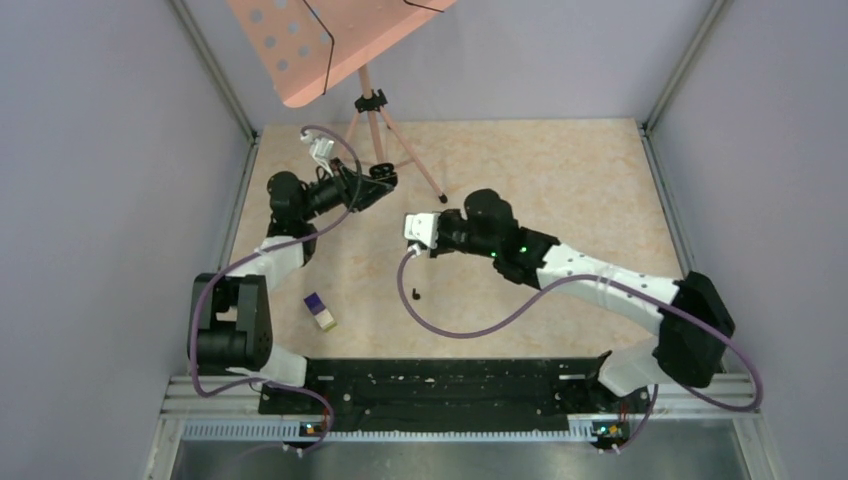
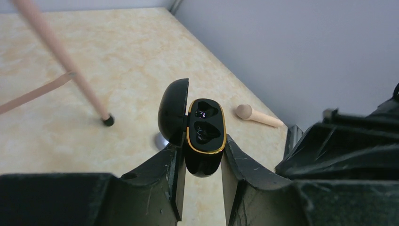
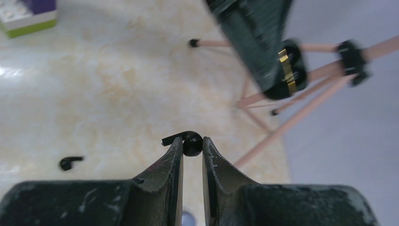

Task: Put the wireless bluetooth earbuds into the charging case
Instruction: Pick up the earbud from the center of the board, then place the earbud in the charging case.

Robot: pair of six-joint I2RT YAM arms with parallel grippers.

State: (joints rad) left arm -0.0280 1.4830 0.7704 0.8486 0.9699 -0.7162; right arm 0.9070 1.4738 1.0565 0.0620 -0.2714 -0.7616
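Observation:
My left gripper (image 1: 375,180) (image 2: 202,146) is shut on a black charging case (image 2: 204,129) with a gold rim. The case's lid is open and both wells look empty. The case also shows blurred in the right wrist view (image 3: 287,70). My right gripper (image 1: 422,236) (image 3: 192,145) is shut on a black comma-shaped earbud (image 3: 193,141), pinched at its fingertips above the table. A second black earbud (image 1: 415,294) (image 3: 70,162) lies on the table below the right gripper. A pale purple thing on the table is partly in view.
A purple-and-cream block (image 1: 320,311) (image 3: 28,14) lies near the left arm's base. A pink music stand (image 1: 375,130) stands at the back, and its legs (image 2: 70,66) (image 3: 282,122) spread close to both grippers. Grey walls close in the table on both sides.

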